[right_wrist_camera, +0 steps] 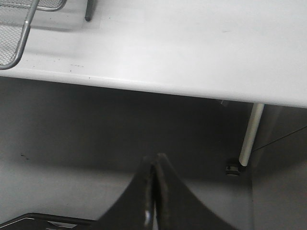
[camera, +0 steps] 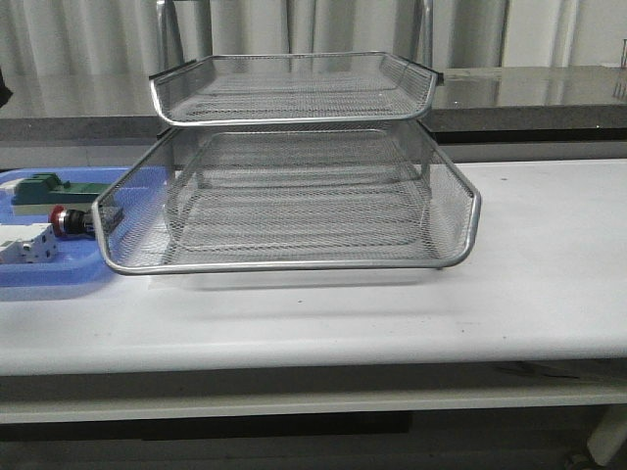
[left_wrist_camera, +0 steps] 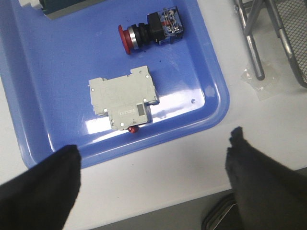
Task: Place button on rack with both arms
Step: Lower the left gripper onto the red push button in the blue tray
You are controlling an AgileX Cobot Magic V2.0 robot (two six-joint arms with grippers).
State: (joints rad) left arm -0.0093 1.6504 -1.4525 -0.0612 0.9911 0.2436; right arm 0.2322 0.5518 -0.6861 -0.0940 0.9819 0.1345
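The white table (camera: 549, 274) carried everything, and the rack (camera: 294, 196) took up its middle, a stack of silver mesh trays whose wide lower tier opened toward the camera with a smaller tier above; a third tier, if there was one, could not be made out from the front. To the rack's left lay the flat blue tray (left_wrist_camera: 201, 62), its near corner rounded and close to one of the rack's rod feet. On that tray sat a green block (camera: 44, 188) at the back, a white breaker (left_wrist_camera: 123, 98) nearer the table edge, and between them the button (left_wrist_camera: 151, 29). The button lay on its side, its long axis running across the tray, red head pointing away from the rack and the blue-and-black body toward it. The left gripper (left_wrist_camera: 153, 177) hung above the table's front edge with its fingers spread wide apart, the button well beyond it past the breaker. The right gripper (right_wrist_camera: 152, 191) had its fingers pressed together, holding nothing, and hung above and just in front of the table edge, far off to the rack's other side. The left arm looked plainly the nearer one for the pick, and its open span would probably need to close across the button's black collar.
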